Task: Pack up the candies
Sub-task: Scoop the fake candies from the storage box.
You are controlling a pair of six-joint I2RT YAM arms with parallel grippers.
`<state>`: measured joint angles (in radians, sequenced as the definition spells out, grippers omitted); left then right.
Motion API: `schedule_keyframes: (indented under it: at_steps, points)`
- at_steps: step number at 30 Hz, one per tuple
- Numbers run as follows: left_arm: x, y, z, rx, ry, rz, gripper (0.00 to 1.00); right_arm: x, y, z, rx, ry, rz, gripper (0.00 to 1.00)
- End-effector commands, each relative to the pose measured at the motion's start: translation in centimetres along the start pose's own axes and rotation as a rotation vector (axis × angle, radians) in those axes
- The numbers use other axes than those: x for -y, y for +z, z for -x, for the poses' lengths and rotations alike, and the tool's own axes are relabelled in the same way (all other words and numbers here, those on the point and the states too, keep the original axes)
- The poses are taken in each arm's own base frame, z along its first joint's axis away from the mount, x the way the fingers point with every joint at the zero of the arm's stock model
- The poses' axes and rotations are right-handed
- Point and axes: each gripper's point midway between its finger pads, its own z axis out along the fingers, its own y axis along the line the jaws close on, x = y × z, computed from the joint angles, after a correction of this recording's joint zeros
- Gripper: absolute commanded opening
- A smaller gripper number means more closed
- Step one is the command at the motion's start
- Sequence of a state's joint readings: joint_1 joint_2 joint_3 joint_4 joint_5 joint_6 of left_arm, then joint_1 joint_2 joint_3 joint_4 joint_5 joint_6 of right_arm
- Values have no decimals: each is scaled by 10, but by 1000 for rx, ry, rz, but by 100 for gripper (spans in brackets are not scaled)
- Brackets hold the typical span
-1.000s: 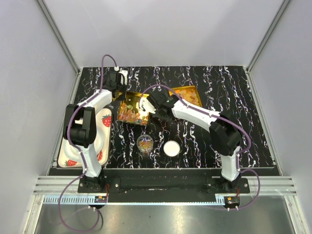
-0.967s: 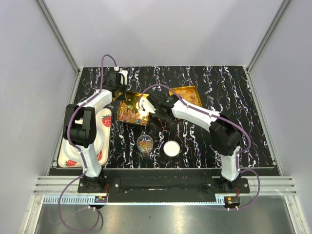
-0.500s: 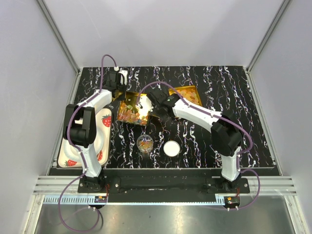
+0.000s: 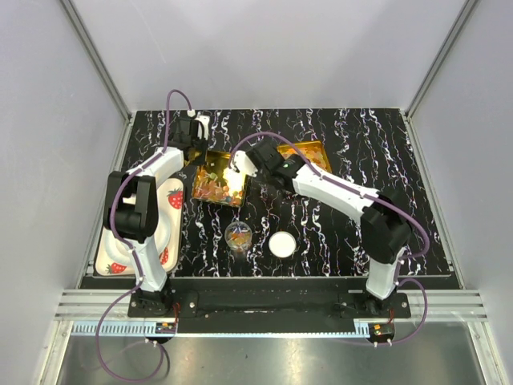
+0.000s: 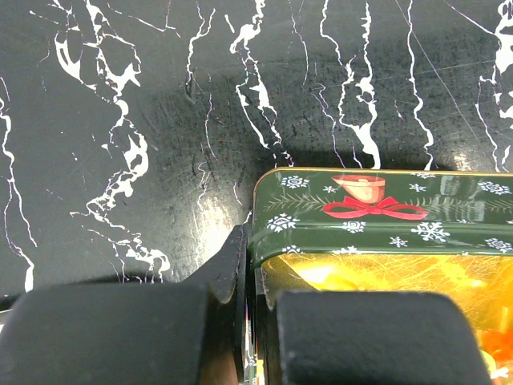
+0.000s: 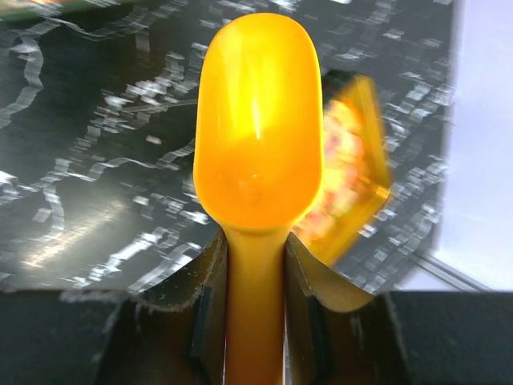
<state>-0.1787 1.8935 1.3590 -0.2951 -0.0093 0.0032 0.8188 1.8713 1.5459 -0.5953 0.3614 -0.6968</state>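
My right gripper (image 6: 256, 269), clamping the empty orange scoop (image 6: 258, 120), has swung up-frame from the candies (image 4: 212, 186), load apparently dumped; left gripper (image 5: 250, 281) pinches the tin (image 5: 377, 216).

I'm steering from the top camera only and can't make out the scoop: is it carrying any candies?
Observer: None show: on the right wrist view the scoop looks bare.
Operator: Is the left arm really gripping the tin?
Observer: Yes. The left fingers pinch the wall of the tin near a corner, one outside, one inside.
Operator: Anything marking that wall?
Observer: It is green, with snowflakes and a red bow.
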Motion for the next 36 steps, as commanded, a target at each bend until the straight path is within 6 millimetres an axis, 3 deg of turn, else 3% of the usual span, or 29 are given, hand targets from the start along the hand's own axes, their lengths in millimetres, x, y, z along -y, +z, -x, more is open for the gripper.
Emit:
schedule_keyframes:
  at_steps: [1, 6, 11, 18, 22, 36]
  points:
    - [6, -6, 23, 69, 2, -29, 0, 67, -57, 11, 65, 5, -248, 0]
    - [10, -5, 21, 55, 2, -55, 0, 83, -95, 27, 134, -56, -308, 0]
    - [12, -1, 16, 23, 14, -54, 0, 50, -109, 50, 165, -241, -285, 0]
    - [2, 2, 12, -31, 38, 7, 0, 13, -94, 71, 126, -420, -227, 0]
    - [-1, 2, 12, -39, 46, 24, 0, 8, -87, 84, 105, -500, -221, 0]
    - [-1, 0, 12, -54, 58, 38, 0, -29, -18, 100, -33, -727, -84, 0]
